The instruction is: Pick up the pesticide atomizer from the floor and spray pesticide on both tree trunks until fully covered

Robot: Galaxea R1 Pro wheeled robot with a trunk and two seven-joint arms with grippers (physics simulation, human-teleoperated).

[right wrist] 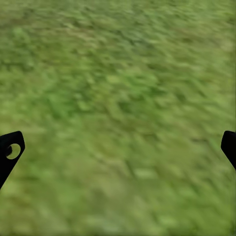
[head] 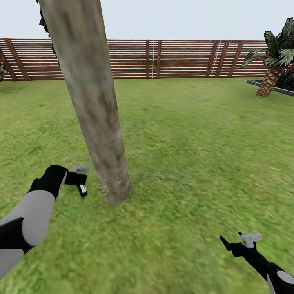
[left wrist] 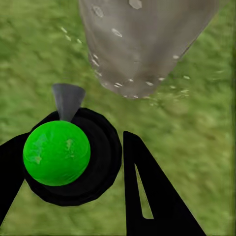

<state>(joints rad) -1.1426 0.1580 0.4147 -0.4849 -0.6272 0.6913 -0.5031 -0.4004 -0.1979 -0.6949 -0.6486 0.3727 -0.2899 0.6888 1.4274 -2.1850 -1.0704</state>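
A thick mottled grey-tan tree trunk [head: 98,106] rises from the grass floor [head: 183,163] just ahead. Beside its base, my left gripper [head: 78,180] is shut on the pesticide atomizer [head: 83,189], a small dark bottle with a pale label. In the left wrist view the atomizer [left wrist: 73,157] shows a bright green round top and a grey nozzle [left wrist: 67,98] pointing at the trunk's foot [left wrist: 142,44]. The black fingers [left wrist: 147,191] stand on either side of it. White droplets speckle the trunk's base [head: 109,188]. My right gripper [head: 233,244] hangs open over bare grass, apart from the tree.
A brown slatted fence [head: 163,59] closes the lawn at the back. A short palm with a scaly trunk [head: 270,79] stands at the far right by a grey paving edge [head: 269,86]. Open grass lies right of the trunk.
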